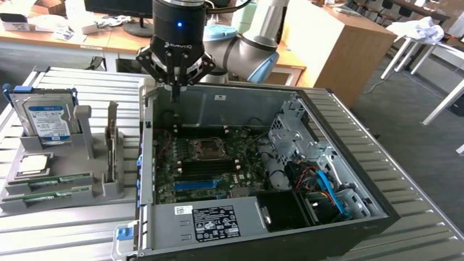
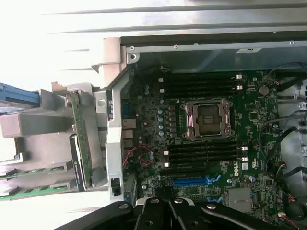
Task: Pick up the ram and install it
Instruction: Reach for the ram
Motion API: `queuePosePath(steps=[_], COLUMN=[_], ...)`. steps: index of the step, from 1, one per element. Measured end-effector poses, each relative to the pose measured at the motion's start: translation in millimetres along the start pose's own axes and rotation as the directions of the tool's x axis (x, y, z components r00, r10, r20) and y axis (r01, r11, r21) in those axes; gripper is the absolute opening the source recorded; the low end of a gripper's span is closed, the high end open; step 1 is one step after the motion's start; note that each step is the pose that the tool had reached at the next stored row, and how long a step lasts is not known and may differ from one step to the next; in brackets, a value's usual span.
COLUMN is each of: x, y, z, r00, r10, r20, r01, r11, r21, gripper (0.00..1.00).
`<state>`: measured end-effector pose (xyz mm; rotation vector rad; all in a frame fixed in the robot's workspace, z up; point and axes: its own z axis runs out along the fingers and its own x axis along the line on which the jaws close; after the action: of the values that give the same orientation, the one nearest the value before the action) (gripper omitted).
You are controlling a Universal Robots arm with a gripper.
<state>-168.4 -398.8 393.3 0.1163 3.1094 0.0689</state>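
Observation:
An expansion card (image 1: 112, 142), a thin green board, stands on edge in the grey holder (image 1: 87, 163) at the exterior view's left, beside the open computer case (image 1: 254, 163). In the wrist view that card is also upright in the holder, outside the case wall. Green ram sticks (image 1: 49, 184) lie flat in the holder's front slots. My gripper (image 1: 175, 91) hangs over the case's back corner nearest the holder, fingers pressed together with nothing between them. The gripper (image 2: 165, 207) sits above the motherboard's edge, apart from the ram.
The motherboard (image 2: 211, 158) has an empty processor socket (image 2: 207, 119) with dark memory slots (image 2: 201, 154) on both sides. A silver hard drive (image 1: 47, 120) and a square processor chip (image 1: 32, 165) rest in the holder. Cables and a drive cage (image 1: 294, 136) fill the case's right side.

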Motion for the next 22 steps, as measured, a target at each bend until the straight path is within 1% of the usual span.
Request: queuePosePath(steps=[22], x=[12.7], y=[-0.9], z=[-0.4], r00=[1.0], r10=[0.0], r20=[0.0], r01=[0.0], r11=[1.0], r21=[0.0], gripper=[0.1])
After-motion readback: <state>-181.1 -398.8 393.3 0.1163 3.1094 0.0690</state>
